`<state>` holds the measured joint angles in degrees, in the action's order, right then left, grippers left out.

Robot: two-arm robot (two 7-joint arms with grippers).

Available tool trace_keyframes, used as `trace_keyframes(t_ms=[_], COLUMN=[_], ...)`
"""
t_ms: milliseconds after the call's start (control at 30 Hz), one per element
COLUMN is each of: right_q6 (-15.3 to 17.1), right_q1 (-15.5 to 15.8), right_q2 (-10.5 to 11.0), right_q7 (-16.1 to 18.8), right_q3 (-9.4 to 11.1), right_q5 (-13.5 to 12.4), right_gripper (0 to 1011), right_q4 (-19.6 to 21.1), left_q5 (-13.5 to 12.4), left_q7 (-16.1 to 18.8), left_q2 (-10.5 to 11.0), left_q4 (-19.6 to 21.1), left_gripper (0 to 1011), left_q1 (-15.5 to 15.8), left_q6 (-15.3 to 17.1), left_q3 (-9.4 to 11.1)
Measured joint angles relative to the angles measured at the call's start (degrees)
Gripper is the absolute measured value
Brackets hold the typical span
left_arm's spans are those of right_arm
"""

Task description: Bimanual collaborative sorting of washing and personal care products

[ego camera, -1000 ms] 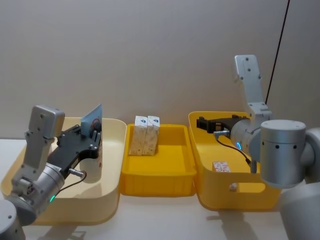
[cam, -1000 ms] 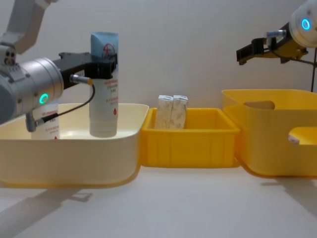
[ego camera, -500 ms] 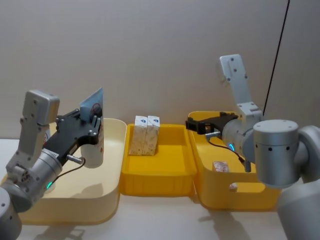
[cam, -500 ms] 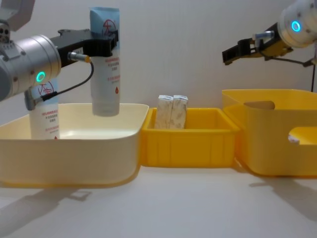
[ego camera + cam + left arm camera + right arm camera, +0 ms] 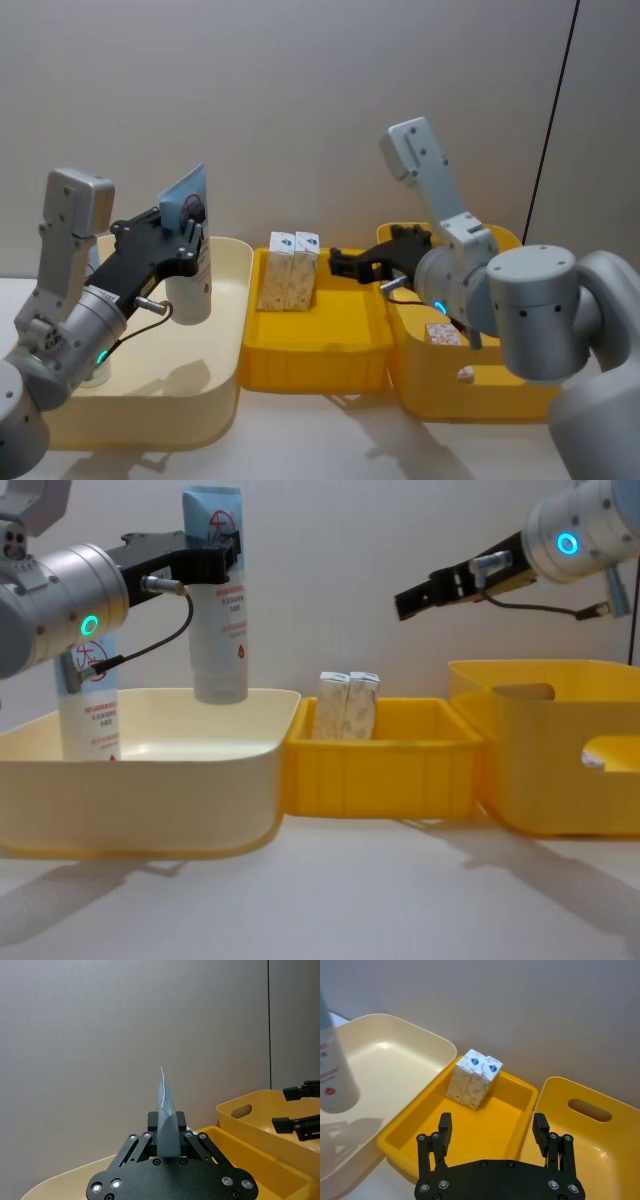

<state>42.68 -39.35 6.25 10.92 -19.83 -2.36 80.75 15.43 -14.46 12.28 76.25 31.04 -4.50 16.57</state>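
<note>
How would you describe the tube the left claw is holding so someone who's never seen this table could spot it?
Start at the big cream tub on the robot's left. The tube, pale blue with red print, is pinched near its top by the left claw and hangs upright above the tub. Its twin stands inside the tub with nothing gripping it.

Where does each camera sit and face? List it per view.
Head: up high, looking down on the cartons; both arms show.
Chest: low, looking across the table; left tool holds the tube aloft.
Left wrist: behind the left tool, facing the wall.
Right wrist: above the yellow tray, open right tool in front.
Head and right wrist share the cartons.
</note>
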Motion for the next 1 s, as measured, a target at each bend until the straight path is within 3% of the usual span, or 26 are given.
trace_keyframes(t_ms=[300,533,1000], right_q6=[-3.1,-4.9,-6.5], right_q1=[-0.9,-1.5,-0.9], right_q2=[2.2,3.0,0.3], right_q7=[6.8,9.7,7.7], right_q3=[-4.2,-5.6,-4.1], right_q5=[0.3,0.3,0.1], right_gripper=[1001,1001,1001], right_q4=[-0.5,-1.2,-2.1], left_q5=[-0.1,-0.6,-1.6], left_q7=[-0.5,-0.6,-0.1], left_q2=[-1.0,-1.6,-2.3], left_q4=[-1.5,-1.6,0.2], left_gripper=[191,191,190], left_q1=[1.1,1.4,0.9], left_q6=[-0.3,-0.3,-0.4], left_q3=[-0.1,-0.1,-0.7])
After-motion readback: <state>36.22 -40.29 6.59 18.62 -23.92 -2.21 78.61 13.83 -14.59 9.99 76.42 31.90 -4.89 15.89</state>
